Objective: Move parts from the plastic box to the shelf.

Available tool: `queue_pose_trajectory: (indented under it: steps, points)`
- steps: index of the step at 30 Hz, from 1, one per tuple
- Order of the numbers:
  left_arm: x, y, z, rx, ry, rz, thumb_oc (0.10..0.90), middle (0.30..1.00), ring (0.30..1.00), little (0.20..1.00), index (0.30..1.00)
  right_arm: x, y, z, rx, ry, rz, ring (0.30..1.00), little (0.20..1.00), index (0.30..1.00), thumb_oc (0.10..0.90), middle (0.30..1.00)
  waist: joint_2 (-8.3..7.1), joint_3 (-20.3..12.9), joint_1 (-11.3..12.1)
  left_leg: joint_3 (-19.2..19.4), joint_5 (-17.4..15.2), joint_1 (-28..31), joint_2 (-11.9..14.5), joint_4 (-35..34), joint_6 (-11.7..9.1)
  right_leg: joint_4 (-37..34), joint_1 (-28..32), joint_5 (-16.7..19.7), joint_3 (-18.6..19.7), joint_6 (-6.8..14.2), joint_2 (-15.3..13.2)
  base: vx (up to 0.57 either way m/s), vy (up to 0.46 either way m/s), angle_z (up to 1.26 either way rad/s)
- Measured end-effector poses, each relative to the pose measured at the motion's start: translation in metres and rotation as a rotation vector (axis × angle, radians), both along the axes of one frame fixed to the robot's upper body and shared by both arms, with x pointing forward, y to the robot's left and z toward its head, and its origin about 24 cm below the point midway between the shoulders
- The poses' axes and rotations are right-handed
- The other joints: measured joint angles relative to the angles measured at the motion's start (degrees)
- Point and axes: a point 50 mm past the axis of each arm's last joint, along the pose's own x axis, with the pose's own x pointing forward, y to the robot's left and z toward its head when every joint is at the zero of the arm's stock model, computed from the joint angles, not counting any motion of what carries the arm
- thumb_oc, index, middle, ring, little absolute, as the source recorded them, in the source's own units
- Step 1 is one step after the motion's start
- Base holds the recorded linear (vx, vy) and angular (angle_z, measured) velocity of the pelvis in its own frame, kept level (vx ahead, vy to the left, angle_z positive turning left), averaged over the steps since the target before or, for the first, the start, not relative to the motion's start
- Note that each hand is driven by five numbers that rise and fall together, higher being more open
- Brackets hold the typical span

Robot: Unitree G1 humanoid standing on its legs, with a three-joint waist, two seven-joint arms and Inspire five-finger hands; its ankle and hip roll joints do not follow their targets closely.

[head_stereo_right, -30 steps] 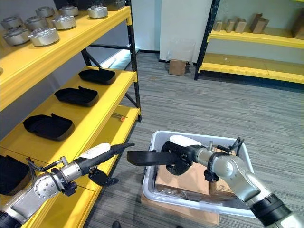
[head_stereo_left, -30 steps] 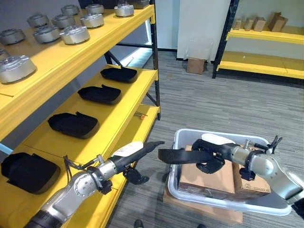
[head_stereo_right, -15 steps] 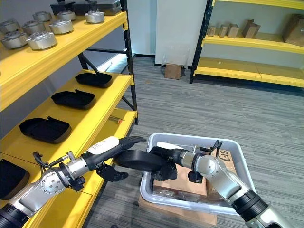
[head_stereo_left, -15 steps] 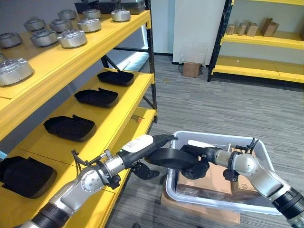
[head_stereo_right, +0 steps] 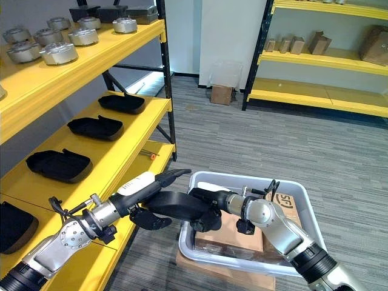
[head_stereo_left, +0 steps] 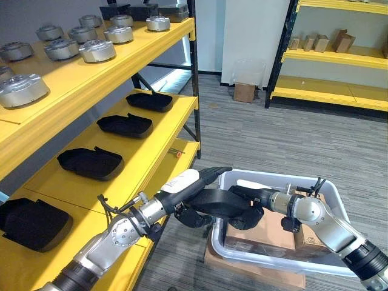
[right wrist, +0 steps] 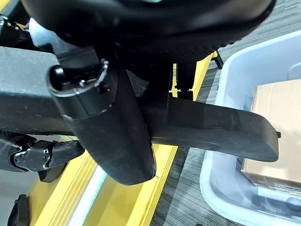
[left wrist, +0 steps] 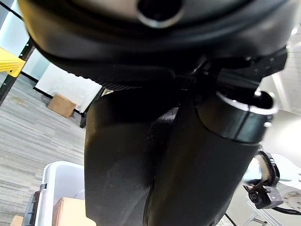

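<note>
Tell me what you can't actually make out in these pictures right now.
- Left hand grip: its fingers lie along the black part, so a real hold is unclear in the left eye view.
- Plastic box contents: cardboard boxes and the right hand cover what lies beneath.
- Nearest black part on the shelf: its shape is unclear.

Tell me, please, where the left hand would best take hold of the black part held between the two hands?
Probably at the free end of the black part nearest the shelf, from the shelf side with the hand level: the right hand holds the box-side end, and the left hand already lies along the top.
</note>
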Motion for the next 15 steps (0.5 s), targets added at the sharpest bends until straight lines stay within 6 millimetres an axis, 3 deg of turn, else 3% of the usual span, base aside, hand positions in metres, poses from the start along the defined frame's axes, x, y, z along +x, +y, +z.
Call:
queue_pose_trajectory:
  steps: [9, 10, 15]
  points:
    - [0.0010, -0.0034, -0.0066, -0.002, 0.044, 0.025, 0.900, 1.000, 1.000, 1.000, 1.000, 0.0004, -0.0016, -0.0016, -0.025, 0.002, -0.014, 0.300, 0.300, 0.300, 0.400, 0.300, 0.82, -0.5, 0.3, -0.1, 0.0, -0.1, 0.0, 0.0, 0.0, 0.0, 0.0, 0.0, 0.0, 0.0, 0.0, 0.00, 0.000, 0.00]
    - [0.0012, -0.0038, -0.0072, -0.003, 0.049, 0.029, 0.400, 0.300, 0.300, 0.300, 0.300, 0.0004, -0.0016, -0.0019, -0.026, 0.003, -0.015, 0.300, 0.300, 0.300, 0.400, 0.300, 0.91, -0.6, 0.3, -0.1, 0.0, -0.1, 0.0, 0.0, 0.0, 0.0, 0.0, 0.0, 0.0, 0.0, 0.0, 0.00, 0.000, 0.00]
    - [0.0017, -0.0067, -0.0093, -0.018, 0.060, 0.037, 0.400, 0.300, 0.300, 0.300, 0.300, 0.0006, -0.0025, -0.0020, -0.029, 0.004, -0.022, 0.300, 0.300, 0.300, 0.400, 0.300, 0.98, -0.6, 0.9, -0.1, 0.0, -0.1, 0.0, 0.0, 0.0, 0.0, 0.0, 0.0, 0.0, 0.0, 0.0, 0.00, 0.000, 0.00]
